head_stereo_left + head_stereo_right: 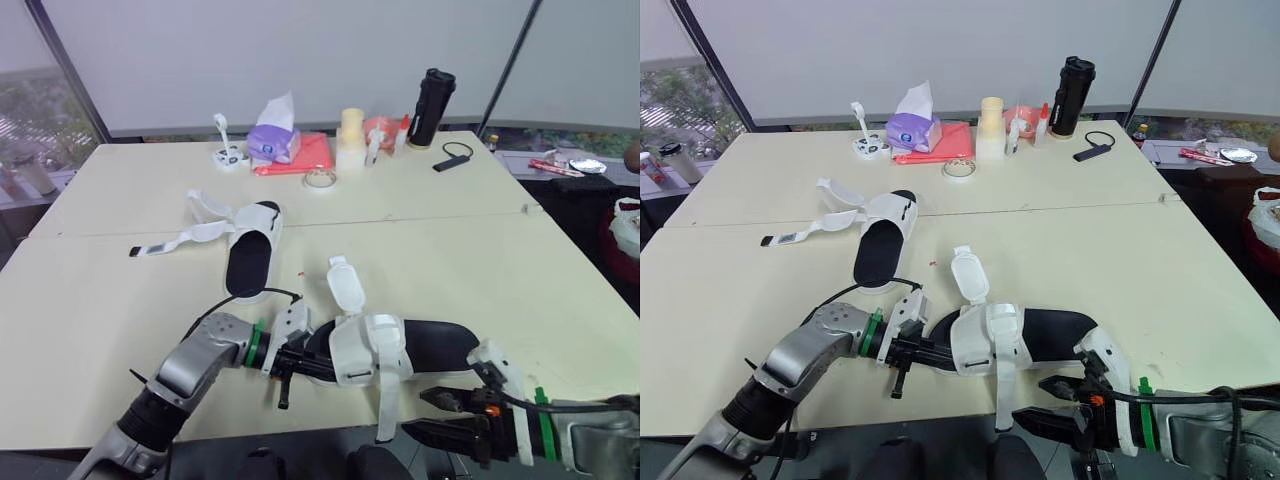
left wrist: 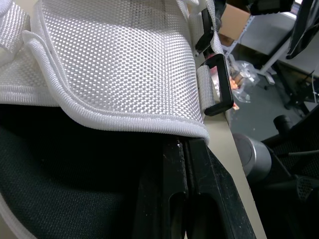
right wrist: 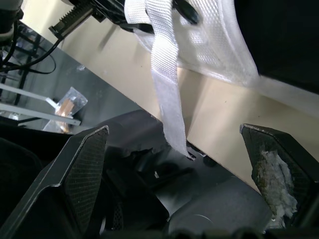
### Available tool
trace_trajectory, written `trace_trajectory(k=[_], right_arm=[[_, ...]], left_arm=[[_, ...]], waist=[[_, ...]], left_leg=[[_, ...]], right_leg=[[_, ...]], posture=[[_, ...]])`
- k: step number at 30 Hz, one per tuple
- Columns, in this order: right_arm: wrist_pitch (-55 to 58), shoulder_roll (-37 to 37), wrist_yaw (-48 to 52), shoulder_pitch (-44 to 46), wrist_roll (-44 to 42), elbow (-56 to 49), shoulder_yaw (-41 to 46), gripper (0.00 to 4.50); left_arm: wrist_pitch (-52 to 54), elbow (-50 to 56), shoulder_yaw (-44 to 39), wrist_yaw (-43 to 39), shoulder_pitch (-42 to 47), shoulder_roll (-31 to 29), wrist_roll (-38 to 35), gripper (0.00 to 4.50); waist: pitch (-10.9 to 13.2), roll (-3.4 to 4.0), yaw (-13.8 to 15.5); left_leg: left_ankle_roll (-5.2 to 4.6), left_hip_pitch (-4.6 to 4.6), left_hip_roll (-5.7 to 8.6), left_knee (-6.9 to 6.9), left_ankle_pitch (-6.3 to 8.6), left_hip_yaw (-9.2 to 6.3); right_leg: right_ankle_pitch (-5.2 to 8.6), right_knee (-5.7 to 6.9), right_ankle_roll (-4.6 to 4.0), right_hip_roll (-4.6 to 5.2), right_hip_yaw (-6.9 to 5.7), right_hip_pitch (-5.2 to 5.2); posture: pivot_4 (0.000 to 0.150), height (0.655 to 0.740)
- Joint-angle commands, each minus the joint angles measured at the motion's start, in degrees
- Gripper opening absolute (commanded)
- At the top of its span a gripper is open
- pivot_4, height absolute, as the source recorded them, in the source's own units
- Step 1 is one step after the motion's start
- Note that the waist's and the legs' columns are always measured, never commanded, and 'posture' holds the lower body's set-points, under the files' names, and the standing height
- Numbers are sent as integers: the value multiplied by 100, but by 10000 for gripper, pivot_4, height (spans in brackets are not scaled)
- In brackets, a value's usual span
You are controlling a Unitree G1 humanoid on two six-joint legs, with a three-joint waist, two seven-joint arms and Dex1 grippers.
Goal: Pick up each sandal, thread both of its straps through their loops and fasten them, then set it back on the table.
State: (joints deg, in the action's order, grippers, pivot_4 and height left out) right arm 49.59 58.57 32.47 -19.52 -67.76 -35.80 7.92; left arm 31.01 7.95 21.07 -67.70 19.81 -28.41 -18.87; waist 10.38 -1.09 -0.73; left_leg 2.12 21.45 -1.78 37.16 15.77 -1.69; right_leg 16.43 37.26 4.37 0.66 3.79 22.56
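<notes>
Reaches in low from the left with the left gripper point(image 1: 308, 362), fingers clamped together on the near sandal point(image 1: 445, 345) at the front edge of the table point(image 1: 480, 250), holds the right gripper point(image 1: 432, 416) just off that edge, fingers wide apart beneath a dangling strap point(image 1: 387, 410), and counts two sandals, the far sandal point(image 1: 250, 258) lying mid-table.

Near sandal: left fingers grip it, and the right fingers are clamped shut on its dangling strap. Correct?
Not quite. The right wrist view shows the right gripper open, the dangling strap hanging free between its fingers. The left gripper does grip the near sandal.
</notes>
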Motion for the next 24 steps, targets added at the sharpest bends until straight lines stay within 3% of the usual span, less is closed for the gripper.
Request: trace_trajectory(k=[1, 2, 5, 12, 20, 24], right_arm=[[139, -388, 231, 477, -195, 209, -251, 44808], [223, -491, 250, 600, -309, 271, -286, 44808], [453, -750, 250, 912, -385, 449, -423, 36438], [841, -1052, 226, 1155, -358, 560, -614, 1201], [1048, -1009, -381, 1267, -830, 284, 15, 527], [1021, -729, -657, 1643, -1793, 307, 761, 527]], left_arm=[[102, 134, -8, 149, -154, -144, 53, 0], [116, 176, -21, 175, -178, -171, 44, 0], [154, 250, -45, 245, -225, -231, 11, 0], [262, 502, -177, 405, -402, -447, -79, 0], [247, 542, -283, 556, -445, -579, -133, 0], [241, 540, -287, 578, -456, -583, -145, 0]], waist=[[0, -2, -11], [0, -3, -23], [0, -3, -8], [0, -5, -6], [0, -4, -12], [0, -4, -18]], left_leg=[[0, -1, -1, -1, 0, -1], [0, 0, -3, 0, 0, 0], [-1, 0, -3, -3, 1, 0], [-1, 3, -3, -4, 1, -1], [-2, 3, -3, -5, 1, 2], [-2, 4, -3, -4, 1, 3]], right_leg=[[-1, 0, 1, -2, 0, 0], [-1, 1, 1, -4, 0, 2], [-2, 3, 4, -3, 1, 4], [-4, 2, 6, -3, 0, 7], [-2, 3, 4, -3, 1, 10], [-3, 5, 4, -4, 0, 11]], posture=[[1500, 7400], [1500, 7400], [1500, 7400], [1500, 7400], [1500, 7400], [1500, 7400]])
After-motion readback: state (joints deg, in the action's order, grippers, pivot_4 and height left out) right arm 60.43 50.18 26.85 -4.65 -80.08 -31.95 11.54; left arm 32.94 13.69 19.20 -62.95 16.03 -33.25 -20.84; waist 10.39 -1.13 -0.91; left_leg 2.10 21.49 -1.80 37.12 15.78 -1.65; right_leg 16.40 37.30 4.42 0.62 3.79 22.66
